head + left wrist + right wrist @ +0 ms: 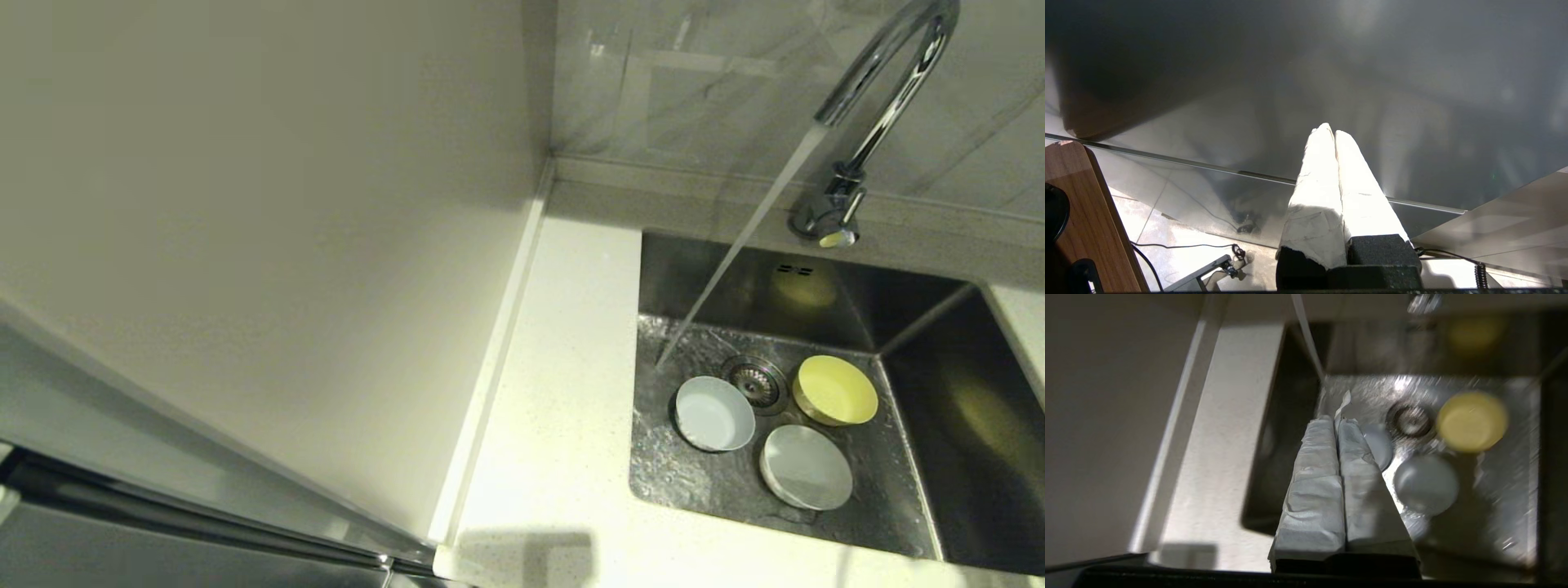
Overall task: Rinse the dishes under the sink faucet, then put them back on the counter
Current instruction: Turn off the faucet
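Note:
Three dishes lie in the sink (906, 490) around the drain (756, 382): a pale grey-blue bowl (714, 412), a yellow bowl (834, 390) and a white bowl (807, 467). Water runs from the faucet (890, 73) onto the sink floor just left of the grey-blue bowl. Neither arm shows in the head view. In the right wrist view my right gripper (1336, 419) hangs shut and empty above the sink's left side, its tips over the grey-blue bowl (1381, 443), with the white bowl (1426, 484) and yellow bowl (1472, 421) beyond. My left gripper (1329, 130) is shut and empty, parked facing a steel panel.
The speckled white counter (563, 367) runs along the sink's left side and front. A plain pale side panel (269, 229) rises to its left. Behind the faucet stands a tiled wall (702, 82). The left wrist view shows floor cables (1180, 245) and a wooden board (1090, 220).

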### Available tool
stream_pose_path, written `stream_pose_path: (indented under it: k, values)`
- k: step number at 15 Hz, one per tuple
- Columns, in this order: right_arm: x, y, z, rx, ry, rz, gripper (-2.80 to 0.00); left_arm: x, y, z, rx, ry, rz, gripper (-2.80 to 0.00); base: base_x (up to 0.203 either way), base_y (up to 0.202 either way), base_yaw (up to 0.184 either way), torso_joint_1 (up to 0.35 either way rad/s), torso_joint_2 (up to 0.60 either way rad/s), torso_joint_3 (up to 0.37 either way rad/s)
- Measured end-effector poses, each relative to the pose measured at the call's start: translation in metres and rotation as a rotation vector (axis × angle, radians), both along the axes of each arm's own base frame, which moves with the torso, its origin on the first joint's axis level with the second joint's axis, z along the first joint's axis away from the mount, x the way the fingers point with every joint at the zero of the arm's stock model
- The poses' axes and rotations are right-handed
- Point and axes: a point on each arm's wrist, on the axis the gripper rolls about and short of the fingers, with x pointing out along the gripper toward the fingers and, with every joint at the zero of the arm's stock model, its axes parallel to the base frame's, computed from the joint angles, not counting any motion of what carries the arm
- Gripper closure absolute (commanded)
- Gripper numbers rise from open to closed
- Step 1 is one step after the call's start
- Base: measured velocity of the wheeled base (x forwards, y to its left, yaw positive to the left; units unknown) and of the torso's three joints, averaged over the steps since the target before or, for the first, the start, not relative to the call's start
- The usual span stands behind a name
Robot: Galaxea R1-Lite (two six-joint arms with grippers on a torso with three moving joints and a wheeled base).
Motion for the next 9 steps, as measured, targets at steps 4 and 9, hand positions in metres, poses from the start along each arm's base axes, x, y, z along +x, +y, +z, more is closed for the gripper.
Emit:
stream_pose_path:
  k: [4, 9]
  values:
    - [0.086, -0.019, -0.008, 0.16, 0.291, -0.04, 0.0, 0.0, 0.0, 0.0, 0.0, 0.0, 0.0, 0.0, 0.0, 0.0, 0.0, 0.0, 0.0, 0.0]
    - [0.157, -0.081, -0.027, 0.569, 0.432, -0.02, 0.0, 0.0, 0.0, 0.0, 0.0, 0.0, 0.0, 0.0, 0.0, 0.0, 0.0, 0.0, 0.0, 0.0]
